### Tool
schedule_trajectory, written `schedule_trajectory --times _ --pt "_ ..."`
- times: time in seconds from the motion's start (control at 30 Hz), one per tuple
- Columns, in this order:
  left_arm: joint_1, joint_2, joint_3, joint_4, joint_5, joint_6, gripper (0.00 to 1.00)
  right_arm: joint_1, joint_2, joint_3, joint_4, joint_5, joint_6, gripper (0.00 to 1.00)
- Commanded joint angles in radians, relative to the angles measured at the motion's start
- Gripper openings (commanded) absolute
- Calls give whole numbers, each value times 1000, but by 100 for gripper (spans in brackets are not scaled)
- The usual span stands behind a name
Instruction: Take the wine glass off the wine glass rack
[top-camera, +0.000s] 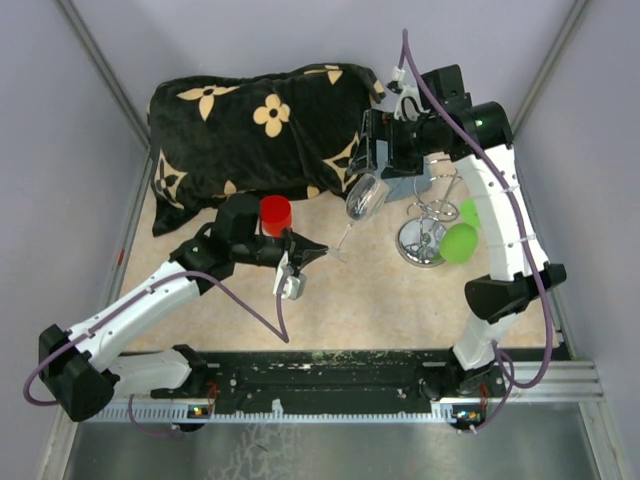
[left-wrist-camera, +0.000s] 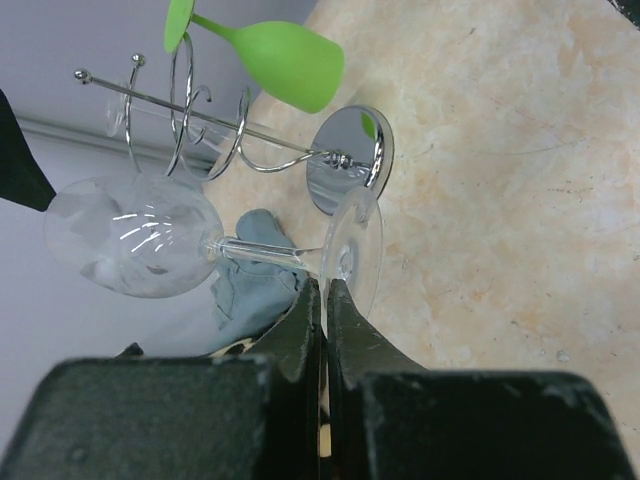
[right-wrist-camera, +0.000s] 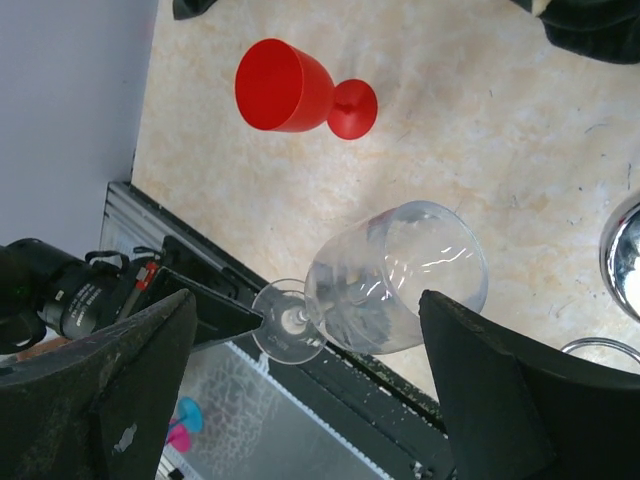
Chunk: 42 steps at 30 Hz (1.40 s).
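The clear wine glass (top-camera: 365, 197) hangs tilted in the air, left of the silver wire rack (top-camera: 424, 236) and apart from it. My left gripper (top-camera: 322, 250) is shut on the rim of the glass's foot (left-wrist-camera: 352, 245), with the bowl (left-wrist-camera: 135, 238) pointing away. My right gripper (top-camera: 375, 165) is open just above the bowl. In the right wrist view its fingers (right-wrist-camera: 150, 340) stand wide either side of the glass (right-wrist-camera: 400, 275) without touching it. The rack (left-wrist-camera: 240, 140) still carries a green glass (left-wrist-camera: 290, 60).
A red cup (top-camera: 275, 213) stands on the beige table beside my left wrist. A black blanket with a tan flower print (top-camera: 250, 130) lies along the back. A green glass hangs on the rack at the right. A grey-blue cloth (left-wrist-camera: 255, 275) lies behind the rack.
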Motion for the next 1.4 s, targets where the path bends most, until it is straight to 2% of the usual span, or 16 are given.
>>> schedule_trajectory --times 0.0,0.3,0.73,1.13,1.27,1.37 --pt "-5 -30 -8 84 36 65 0 -5 13 28 -14 -58 -40 92" --pt "-5 -15 -36 133 24 113 0 -5 24 -9 -33 -132 -59 84" --pt "-5 -49 -204 419 11 162 0 -4 20 -87 -38 -198 -61 77" --pt "-5 -46 -190 450 14 168 0 40 12 -166 -38 -194 -71 73" --pt "-5 -46 -201 481 5 179 0 52 12 -173 -38 -204 -71 65" --pt "-5 -44 -213 509 -7 190 0 63 8 -188 -38 -220 -72 52"
